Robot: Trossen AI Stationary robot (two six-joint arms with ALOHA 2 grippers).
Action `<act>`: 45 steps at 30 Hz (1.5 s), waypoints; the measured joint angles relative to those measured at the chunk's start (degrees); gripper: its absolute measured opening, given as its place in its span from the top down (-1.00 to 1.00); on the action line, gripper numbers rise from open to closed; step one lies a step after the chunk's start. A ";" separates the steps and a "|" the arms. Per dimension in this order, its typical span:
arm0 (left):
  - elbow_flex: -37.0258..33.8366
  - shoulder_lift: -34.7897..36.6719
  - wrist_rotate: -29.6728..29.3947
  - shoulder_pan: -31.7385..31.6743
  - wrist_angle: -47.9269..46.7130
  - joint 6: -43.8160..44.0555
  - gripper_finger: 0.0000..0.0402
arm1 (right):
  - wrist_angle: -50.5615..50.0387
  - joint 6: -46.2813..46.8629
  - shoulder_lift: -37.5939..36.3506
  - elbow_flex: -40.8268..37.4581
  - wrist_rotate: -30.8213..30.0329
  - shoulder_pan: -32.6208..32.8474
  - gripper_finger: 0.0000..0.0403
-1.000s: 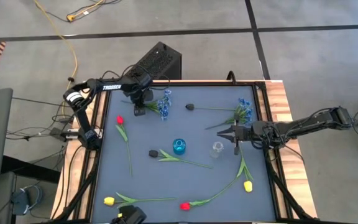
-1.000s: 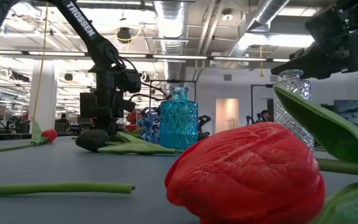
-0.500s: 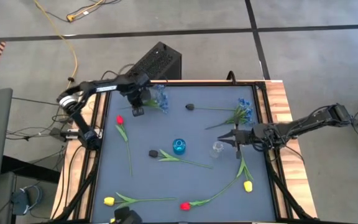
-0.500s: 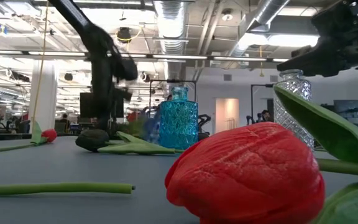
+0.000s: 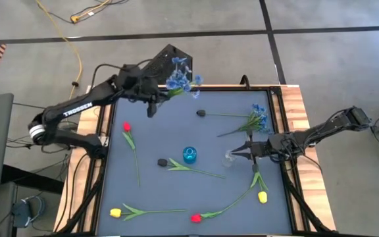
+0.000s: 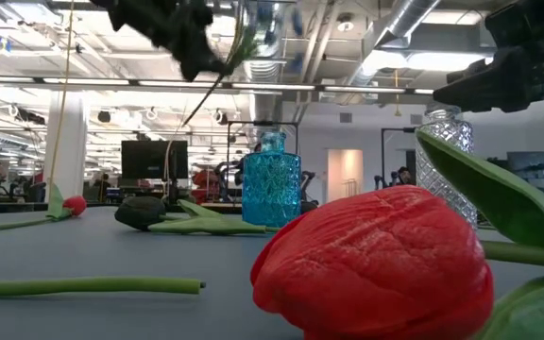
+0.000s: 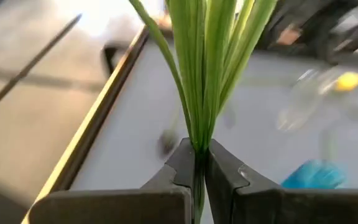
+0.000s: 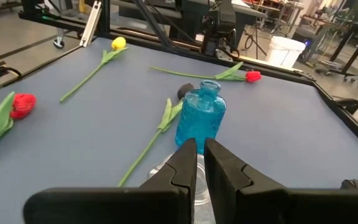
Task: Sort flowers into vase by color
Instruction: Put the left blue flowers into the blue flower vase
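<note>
My left gripper (image 5: 152, 100) is high over the table's far left corner, shut on a blue flower whose blossoms (image 5: 180, 77) hang past the far edge. My right gripper (image 5: 237, 152), shut but for a narrow slit, stands at the mouth of the clear glass vase (image 5: 229, 157), seen below its fingers (image 8: 194, 190). The blue vase (image 5: 189, 155) stands upright mid-table. A second blue flower (image 5: 258, 119), two red tulips (image 5: 126, 127) (image 5: 195, 218), two yellow tulips (image 5: 115, 212) (image 5: 262, 196) and two dark buds (image 5: 162, 162) (image 5: 201, 113) lie flat on the mat. My left gripper pinches the blue flower's bundled green stems (image 7: 197, 146) between its two fingers, low on the stems. The stems and leaves run on from the fingertips, and the flower is lifted clear of the table. My right gripper's fingertips stand right over the clear vase's rim (image 8: 165, 169); whether they touch it I cannot tell.
A black box (image 5: 167, 62) stands just beyond the table's far edge, under the lifted flower. Raised rails (image 5: 276, 105) frame the mat. A long stem (image 5: 196, 171) lies beside the blue vase, and another curves toward the near edge (image 5: 239, 197).
My left gripper has shut on the blue flower's stems at the far left of the mat and risen with it toward the far edge; the whole flower is now clear of the table. My right gripper has gone toward the near edge, up to the clear vase.
</note>
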State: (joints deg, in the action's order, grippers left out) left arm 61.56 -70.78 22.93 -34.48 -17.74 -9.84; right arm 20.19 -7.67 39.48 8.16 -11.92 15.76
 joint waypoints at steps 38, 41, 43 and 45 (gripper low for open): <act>-29.22 -22.40 -14.20 33.44 92.06 14.65 0.98 | -0.42 -0.32 -0.02 0.00 -0.26 -0.14 0.71; -29.22 -21.91 -14.14 33.44 91.69 14.41 0.98 | -0.44 -0.32 0.00 0.00 -0.28 -0.14 0.71; -29.22 -21.15 -13.45 33.44 91.67 14.35 0.98 | -0.46 -0.32 0.00 0.00 -0.28 -0.14 0.71; -29.22 -20.31 -12.28 33.26 91.77 14.27 0.97 | -0.46 -0.32 0.00 0.00 -0.28 -0.14 0.71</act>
State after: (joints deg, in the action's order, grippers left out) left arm 32.34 -91.08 10.65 -1.22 74.02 4.43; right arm 19.73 -7.99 39.48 8.16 -12.21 15.62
